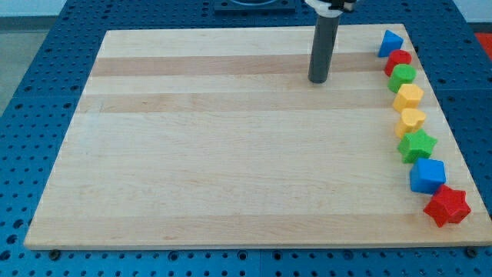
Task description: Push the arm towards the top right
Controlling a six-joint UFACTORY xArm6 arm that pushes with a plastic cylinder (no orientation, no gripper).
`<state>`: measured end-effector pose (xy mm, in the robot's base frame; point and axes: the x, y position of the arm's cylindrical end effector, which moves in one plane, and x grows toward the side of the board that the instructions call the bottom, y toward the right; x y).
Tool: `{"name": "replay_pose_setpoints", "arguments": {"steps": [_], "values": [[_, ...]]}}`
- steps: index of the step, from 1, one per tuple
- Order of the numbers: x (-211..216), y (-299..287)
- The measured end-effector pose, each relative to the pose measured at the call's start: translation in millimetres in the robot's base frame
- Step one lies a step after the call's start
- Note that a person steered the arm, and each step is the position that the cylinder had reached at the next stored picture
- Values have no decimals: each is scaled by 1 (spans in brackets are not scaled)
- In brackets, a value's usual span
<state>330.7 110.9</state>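
My tip [318, 80] rests on the wooden board [231, 154] near its top edge, right of centre. It touches no block. Several blocks line the board's right edge, top to bottom: a blue triangle [390, 43], a red block [398, 60], a green block [402, 77], a yellow hexagon [408, 96], a second yellow block [412, 121], a green star [417, 145], a blue cube [427, 176] and a red star [447, 205]. The nearest blocks, the blue triangle and the red block, lie about a hundred pixels to the tip's right.
The board lies on a blue perforated table [46, 46]. The arm's white mount [330, 6] shows at the view's top above the rod.
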Motion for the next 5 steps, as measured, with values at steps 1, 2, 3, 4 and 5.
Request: {"name": "replay_pose_setpoints", "arguments": {"steps": [1,2,3,4,5], "values": [[-14,14],[-30,24],[-45,30],[-60,36],[-72,42]]}}
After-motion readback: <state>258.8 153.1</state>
